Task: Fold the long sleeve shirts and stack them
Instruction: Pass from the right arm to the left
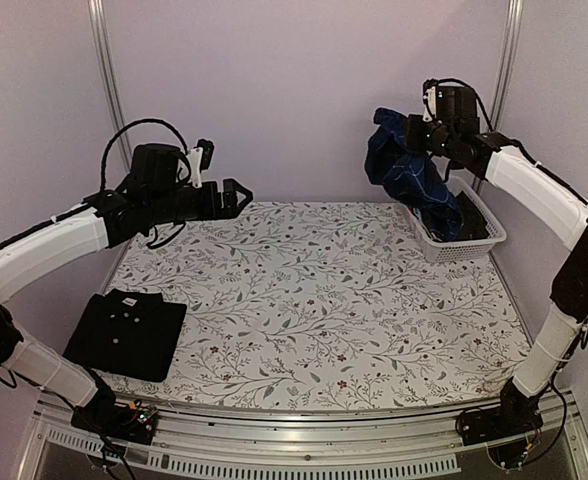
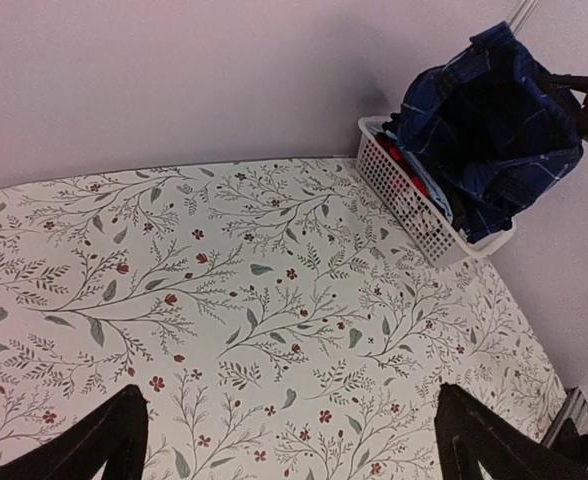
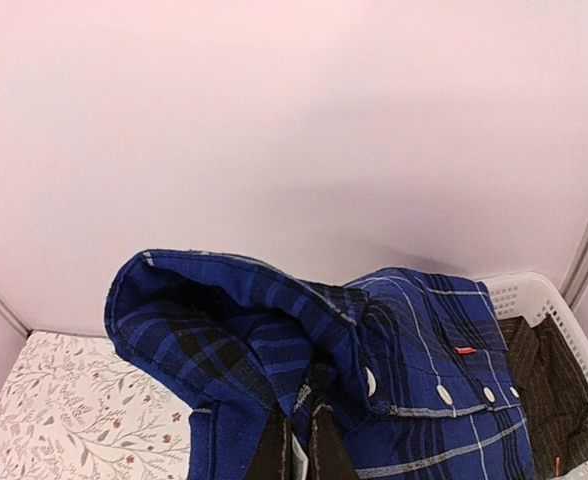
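The blue plaid shirt (image 1: 410, 172) hangs bunched from my right gripper (image 1: 412, 133), lifted above the white basket (image 1: 471, 240) at the back right. In the right wrist view the gripper (image 3: 299, 440) is shut on the plaid shirt (image 3: 394, 350), its fingers pinching the cloth. The shirt also shows in the left wrist view (image 2: 494, 130). The black shirt (image 1: 127, 333) lies folded on the table at the front left. My left gripper (image 1: 236, 195) is open and empty, held above the table's back left; its fingertips (image 2: 109, 440) stand wide apart.
The basket (image 2: 404, 195) holds more dark and red cloth (image 3: 549, 385). The table has a floral cloth (image 1: 324, 300). Walls stand close behind and at both sides, with metal posts (image 1: 104, 60) in the corners.
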Action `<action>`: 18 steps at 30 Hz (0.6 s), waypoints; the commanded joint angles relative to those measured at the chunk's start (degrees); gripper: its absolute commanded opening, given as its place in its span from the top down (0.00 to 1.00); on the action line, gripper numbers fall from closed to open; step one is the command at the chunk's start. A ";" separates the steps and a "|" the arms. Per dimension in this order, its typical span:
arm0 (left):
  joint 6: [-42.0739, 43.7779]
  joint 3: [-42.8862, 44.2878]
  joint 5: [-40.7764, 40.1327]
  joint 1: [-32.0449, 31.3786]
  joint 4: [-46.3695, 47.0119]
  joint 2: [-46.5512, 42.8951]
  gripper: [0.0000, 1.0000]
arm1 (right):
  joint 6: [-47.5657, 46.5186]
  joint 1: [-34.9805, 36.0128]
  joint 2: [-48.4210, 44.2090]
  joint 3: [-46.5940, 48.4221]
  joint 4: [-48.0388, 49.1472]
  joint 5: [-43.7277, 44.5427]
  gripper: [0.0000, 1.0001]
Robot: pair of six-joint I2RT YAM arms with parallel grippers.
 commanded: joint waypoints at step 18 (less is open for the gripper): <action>0.04 -2.70 -1.35 1.15 4.72 -1.69 0.00 | -2.50 27.59 -5.71 4.58 -7.07 -2.99 1.00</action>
